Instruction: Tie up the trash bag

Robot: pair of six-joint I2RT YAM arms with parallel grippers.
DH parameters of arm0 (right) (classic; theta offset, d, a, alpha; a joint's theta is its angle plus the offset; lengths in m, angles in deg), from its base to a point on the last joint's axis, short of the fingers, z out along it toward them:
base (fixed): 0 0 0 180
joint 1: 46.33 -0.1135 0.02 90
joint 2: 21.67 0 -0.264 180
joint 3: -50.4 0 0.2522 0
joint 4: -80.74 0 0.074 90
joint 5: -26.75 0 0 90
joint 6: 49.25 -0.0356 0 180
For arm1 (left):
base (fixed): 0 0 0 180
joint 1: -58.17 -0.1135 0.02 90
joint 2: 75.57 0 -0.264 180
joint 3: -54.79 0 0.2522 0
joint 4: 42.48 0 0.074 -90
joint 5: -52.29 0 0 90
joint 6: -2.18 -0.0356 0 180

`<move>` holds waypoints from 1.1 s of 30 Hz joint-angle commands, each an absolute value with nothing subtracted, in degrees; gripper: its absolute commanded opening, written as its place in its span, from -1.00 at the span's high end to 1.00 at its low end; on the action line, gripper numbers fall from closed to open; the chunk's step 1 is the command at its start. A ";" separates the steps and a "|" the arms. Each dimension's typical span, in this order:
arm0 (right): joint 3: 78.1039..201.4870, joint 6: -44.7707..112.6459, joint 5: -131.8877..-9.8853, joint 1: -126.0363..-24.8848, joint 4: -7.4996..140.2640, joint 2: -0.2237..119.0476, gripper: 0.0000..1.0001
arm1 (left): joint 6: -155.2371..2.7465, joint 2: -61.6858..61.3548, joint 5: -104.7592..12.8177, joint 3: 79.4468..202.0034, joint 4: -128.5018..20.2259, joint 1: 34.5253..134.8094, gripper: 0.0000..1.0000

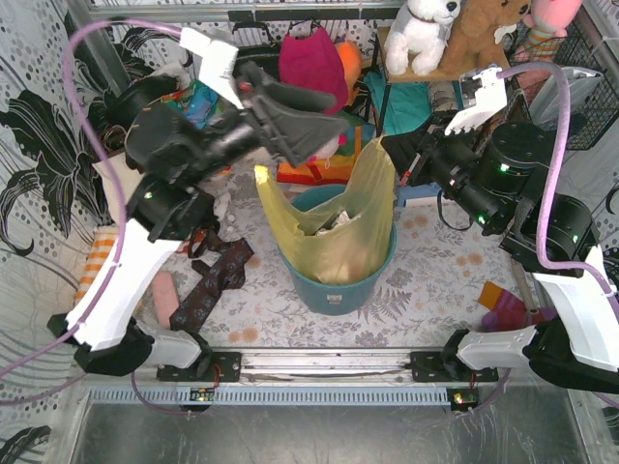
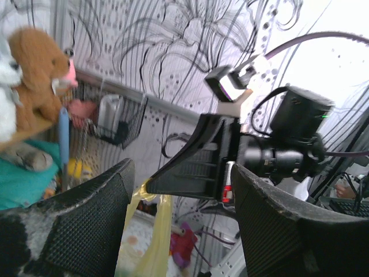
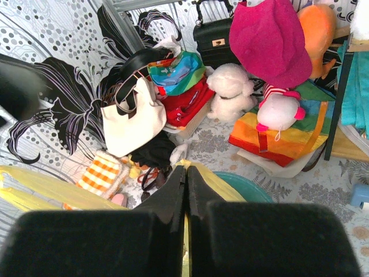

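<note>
The yellow-green trash bag [image 1: 334, 227] stands in the teal bin [image 1: 334, 290], with white paper showing through it. My right gripper [image 1: 392, 147] is shut on the bag's right top corner and holds it up; in the right wrist view [image 3: 186, 170] yellow plastic [image 3: 222, 182] shows between the closed fingers. My left gripper [image 1: 319, 130] hangs open above the bag's left side, holding nothing. In the left wrist view [image 2: 181, 173] its fingers stand wide apart. A strip of the bag [image 2: 153, 236] hangs low between them, pinched by the right gripper's black finger [image 2: 196, 161].
A pile of clothes and bags [image 1: 309, 58] lies behind the bin, with a cream tote [image 3: 132, 121] at the back left. Plush toys [image 1: 455, 34] sit on a shelf. A dark patterned cloth [image 1: 213, 280] lies left of the bin. A wire basket [image 1: 590, 87] hangs at the far right.
</note>
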State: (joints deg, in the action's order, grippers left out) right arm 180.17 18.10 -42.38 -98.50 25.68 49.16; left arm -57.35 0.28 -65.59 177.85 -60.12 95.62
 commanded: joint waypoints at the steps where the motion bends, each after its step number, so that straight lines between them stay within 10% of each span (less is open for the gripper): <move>1: 180.19 18.69 -41.27 -98.77 28.53 48.23 1.00 | -58.58 2.70 -56.80 179.78 -64.17 101.34 -0.51; 18: 181.53 18.78 -41.96 -98.80 27.44 48.73 1.00 | -79.69 -3.14 -19.79 165.67 -55.69 125.75 -0.57; 26: 180.71 19.40 -41.66 -98.77 28.09 48.34 1.00 | -79.62 -5.90 -40.18 175.52 -63.20 125.77 -0.72; 33: 181.07 19.49 -41.10 -98.77 28.17 48.44 1.00 | -68.27 -14.20 -57.58 156.34 -47.88 125.76 -0.75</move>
